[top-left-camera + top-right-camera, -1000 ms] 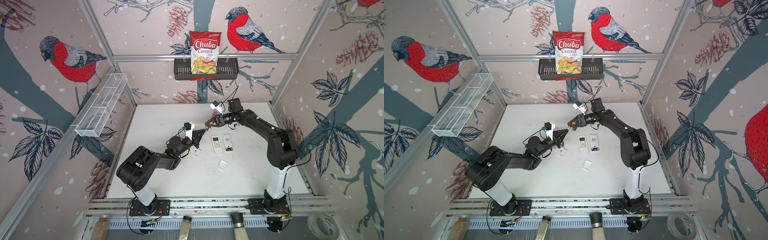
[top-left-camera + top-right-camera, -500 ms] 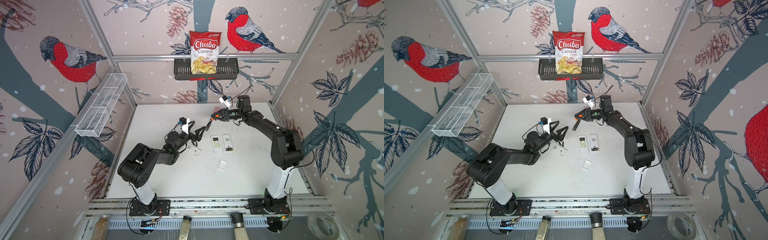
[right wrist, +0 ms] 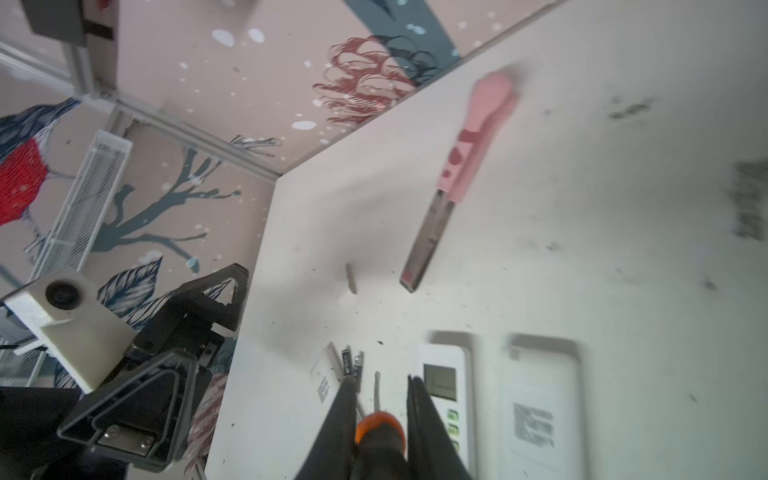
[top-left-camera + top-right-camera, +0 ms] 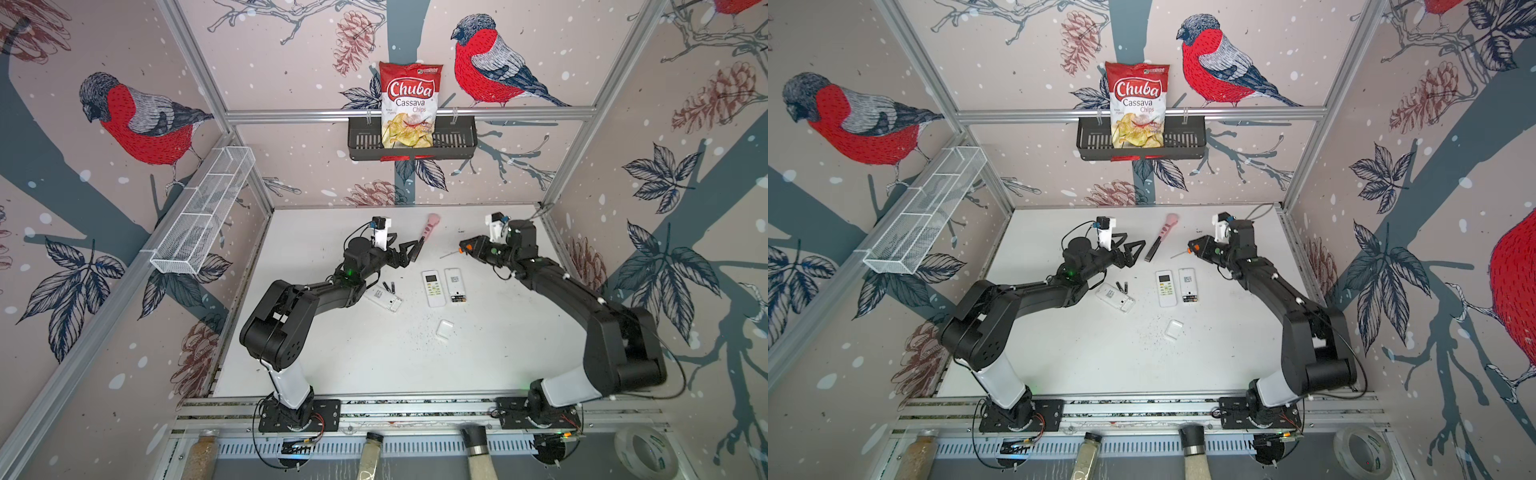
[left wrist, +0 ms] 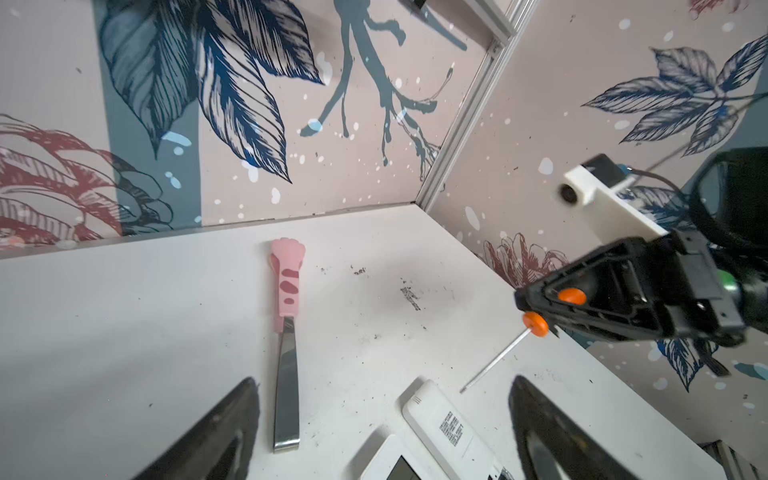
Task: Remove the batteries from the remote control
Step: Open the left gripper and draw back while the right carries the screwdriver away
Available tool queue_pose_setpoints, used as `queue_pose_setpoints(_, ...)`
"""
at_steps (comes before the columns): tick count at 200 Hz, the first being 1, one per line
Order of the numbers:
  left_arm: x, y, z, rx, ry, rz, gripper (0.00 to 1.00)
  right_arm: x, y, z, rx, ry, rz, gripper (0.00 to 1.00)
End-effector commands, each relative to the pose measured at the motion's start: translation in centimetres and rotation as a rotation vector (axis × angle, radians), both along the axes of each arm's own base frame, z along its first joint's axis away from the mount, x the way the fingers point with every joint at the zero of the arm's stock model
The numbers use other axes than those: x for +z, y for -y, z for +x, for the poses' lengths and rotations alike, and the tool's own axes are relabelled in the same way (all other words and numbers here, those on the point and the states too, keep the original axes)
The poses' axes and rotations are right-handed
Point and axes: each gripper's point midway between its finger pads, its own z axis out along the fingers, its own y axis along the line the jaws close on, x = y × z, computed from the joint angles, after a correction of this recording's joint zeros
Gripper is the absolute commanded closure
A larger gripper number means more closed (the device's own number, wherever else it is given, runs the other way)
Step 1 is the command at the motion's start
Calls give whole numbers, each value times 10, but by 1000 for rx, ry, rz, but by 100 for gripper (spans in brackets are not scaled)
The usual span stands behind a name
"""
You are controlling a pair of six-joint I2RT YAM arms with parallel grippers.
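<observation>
Right claw [image 4: 465, 246] is clenched on the screwdriver [image 3: 380, 432]; left claw [image 4: 409, 244] hangs released. Draw your tip toward the right arm's base, onto the open remote [image 4: 453, 279] just in front of that claw, and lever gently at one end. Its batteries [image 4: 457, 297] are slim, dark and pale-capped; two loose batteries [image 4: 390, 286] lie in front of the left claw.

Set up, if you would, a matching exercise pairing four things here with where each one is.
Things: 1 screwdriver; 2 chips bag; 3 pink-handled tool; 4 two loose batteries.
Places: A in the black basket; B beside the remote nearest the left arm; C held in the right end effector; D alone near the table's back edge.
Pairs: 1-C; 2-A; 3-D; 4-B.
</observation>
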Motion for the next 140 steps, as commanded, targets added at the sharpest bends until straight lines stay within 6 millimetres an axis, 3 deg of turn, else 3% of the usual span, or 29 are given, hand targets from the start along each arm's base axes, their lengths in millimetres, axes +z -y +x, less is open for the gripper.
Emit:
queue_pose_setpoints(1, -33, 25, -10, -80, -94, 137, 5, 4, 33, -2, -180, 49, -17, 100)
queue_pose_setpoints(35, -48, 63, -10, -137, -112, 214, 1, -8, 53, -37, -250, 33, -68, 100)
queue_pose_setpoints(92, -76, 82, -1, -173, -214, 219, 12, -25, 68, -82, -286, 0, -103, 100)
queue_pose_setpoints(140, -104, 101, -5, -197, -288, 321, 9, -34, 57, -102, -249, 0, -109, 100)
